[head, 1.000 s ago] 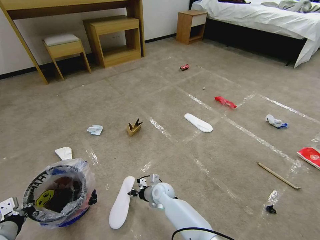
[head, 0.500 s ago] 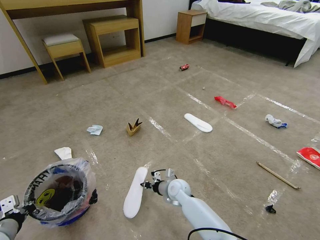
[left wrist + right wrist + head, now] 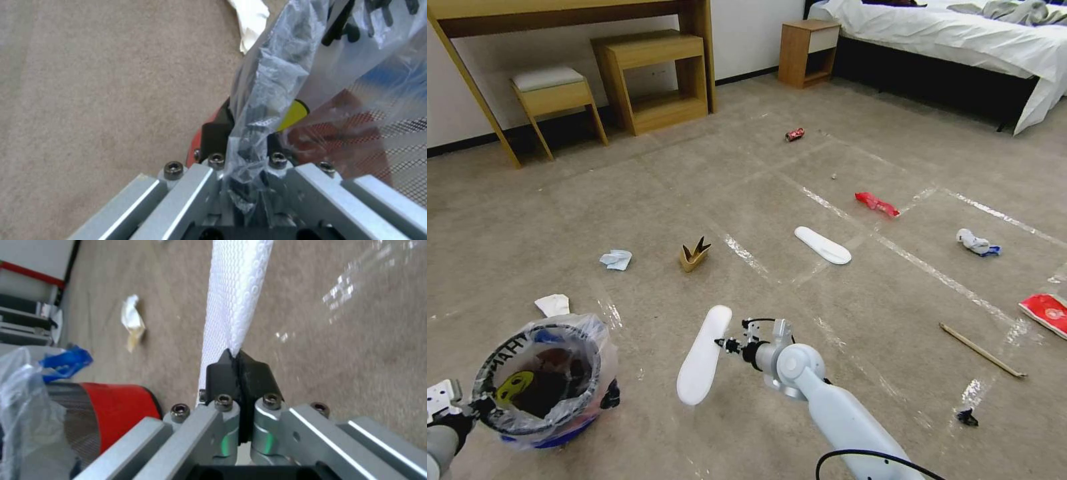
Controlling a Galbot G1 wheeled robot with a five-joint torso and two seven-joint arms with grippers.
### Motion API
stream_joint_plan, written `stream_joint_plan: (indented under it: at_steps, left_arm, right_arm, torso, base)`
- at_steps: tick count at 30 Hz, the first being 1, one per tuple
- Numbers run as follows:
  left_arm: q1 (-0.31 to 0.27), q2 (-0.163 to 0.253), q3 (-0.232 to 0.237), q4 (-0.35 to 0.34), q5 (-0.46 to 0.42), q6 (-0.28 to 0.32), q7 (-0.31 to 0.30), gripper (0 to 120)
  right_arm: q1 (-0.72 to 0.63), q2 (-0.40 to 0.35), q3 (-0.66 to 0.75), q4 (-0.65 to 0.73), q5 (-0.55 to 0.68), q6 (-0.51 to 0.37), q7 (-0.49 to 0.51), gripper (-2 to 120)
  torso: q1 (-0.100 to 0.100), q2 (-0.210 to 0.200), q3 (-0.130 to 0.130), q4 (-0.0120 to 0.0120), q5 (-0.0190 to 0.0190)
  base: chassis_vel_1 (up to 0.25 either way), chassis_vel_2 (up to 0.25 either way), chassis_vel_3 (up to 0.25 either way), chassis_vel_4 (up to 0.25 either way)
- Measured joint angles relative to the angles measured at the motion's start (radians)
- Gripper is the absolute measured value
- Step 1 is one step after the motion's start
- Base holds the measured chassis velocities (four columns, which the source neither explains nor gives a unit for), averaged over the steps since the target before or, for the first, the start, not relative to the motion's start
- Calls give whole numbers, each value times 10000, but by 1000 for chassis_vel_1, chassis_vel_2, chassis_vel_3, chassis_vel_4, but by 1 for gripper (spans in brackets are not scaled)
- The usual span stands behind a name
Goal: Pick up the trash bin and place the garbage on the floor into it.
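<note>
Bright, even room light; glare on floor (image 3: pixel 894 120) tape; soft-focus wrist views; wide-angle edge bending.

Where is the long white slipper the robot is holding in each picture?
Head view: the slipper hangs low in the middle, pinched by the right gripper, beside the trash bin.
Left wrist view: not in it; the left gripper grips the bin's rim.
Right wrist view: the slipper stretches away from the shut jaws.
Shared landmark: the trash bin.

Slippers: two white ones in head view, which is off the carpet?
The near slipper, pinched edge-on by the right gripper beside the trash bin. The far slipper lies flat on the taped floor.
</note>
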Motion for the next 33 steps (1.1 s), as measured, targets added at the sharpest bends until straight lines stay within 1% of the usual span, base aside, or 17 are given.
stream_joint_plan:
  at_steps: [5, 13, 22, 25, 27, 33]
  left_arm:
    - [-130, 80, -93, -87, -202, -2, -64, 1]
    - [-208, 103, -232, -295, -494, -11, -196, 1]
    - [-298, 98, -113, -442, -559, 22, -223, 1]
    - [-260, 78, 1, -652, -584, 88, -225, 1]
    - [-257, 81, 20, -676, -595, 99, -227, 1]
    - [-321, 189, 173, -719, -681, 155, -234, 1]
  right_arm:
    - [-18, -197, 169, 659, 244, 19, 195, 0]
    - [-145, -309, 306, 1130, 263, 19, 366, 0]
    - [-139, -470, 442, 1591, 286, 181, 440, 0]
    - [17, -640, 454, 2131, 313, 522, 456, 0]
    - [48, -667, 451, 2244, 318, 585, 458, 0]
    - [556, -940, 174, 3252, 376, 1231, 435, 0]
  torso:
    - [0, 1, -1, 0, 1]
    - [0, 1, -1, 1, 2]
    - [0, 1, -1, 0, 2]
    - [0, 1, -1, 0, 2]
    - [0, 1, -1, 0, 2]
    - [0, 1, -1, 0, 2]
  base:
    - [0, 0, 0, 0]
    - [0, 0, 0, 0]
    - [0, 0, 0, 0]
    - [0, 0, 0, 0]
    - [0, 0, 0, 0]
    - [0, 0, 0, 0]
